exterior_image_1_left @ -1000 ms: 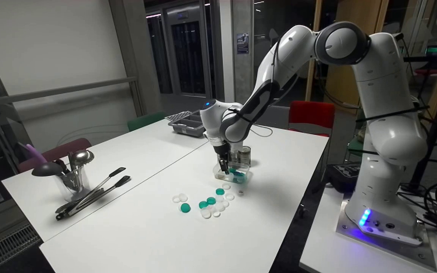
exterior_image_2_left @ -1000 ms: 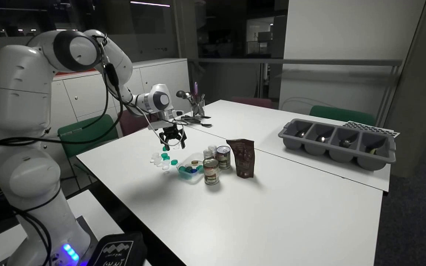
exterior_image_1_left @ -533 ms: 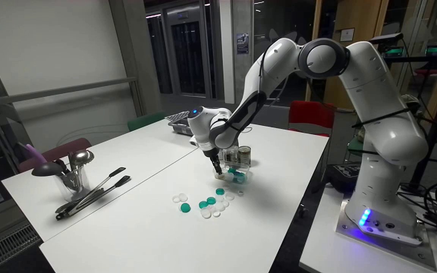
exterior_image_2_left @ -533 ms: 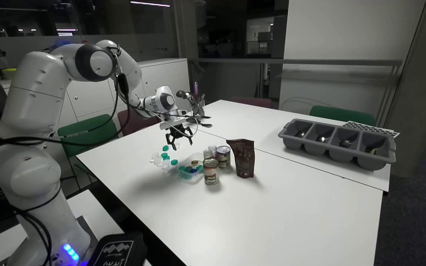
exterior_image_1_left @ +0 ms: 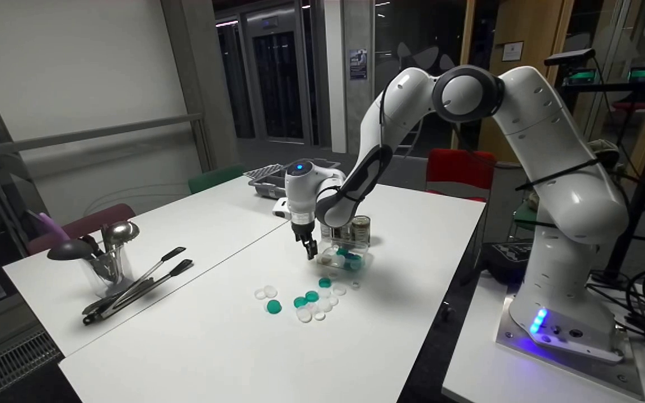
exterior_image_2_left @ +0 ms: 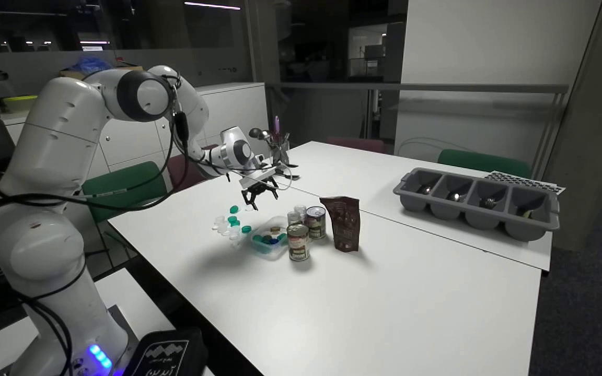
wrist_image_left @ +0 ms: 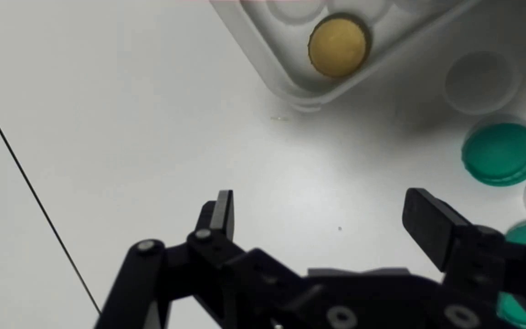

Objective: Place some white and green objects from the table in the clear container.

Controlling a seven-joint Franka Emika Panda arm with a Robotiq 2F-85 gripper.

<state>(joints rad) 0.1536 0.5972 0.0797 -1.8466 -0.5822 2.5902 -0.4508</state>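
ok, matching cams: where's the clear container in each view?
In an exterior view: clear container just right of picture centre, in the lower half.
In an exterior view: clear container just left of centre, lower half, next to a can.
Wrist view: clear container at the top, one corner showing, the rest cut off.
Shared landmark: gold round piece, inside it in all three.

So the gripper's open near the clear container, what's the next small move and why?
I'd probably ease the gripper sideways until it sits over the green cap seen whole near the wrist view's right edge. It's open and holding nothing, that cap lies off to one side, and more loose green and white caps lie outside the clear container.
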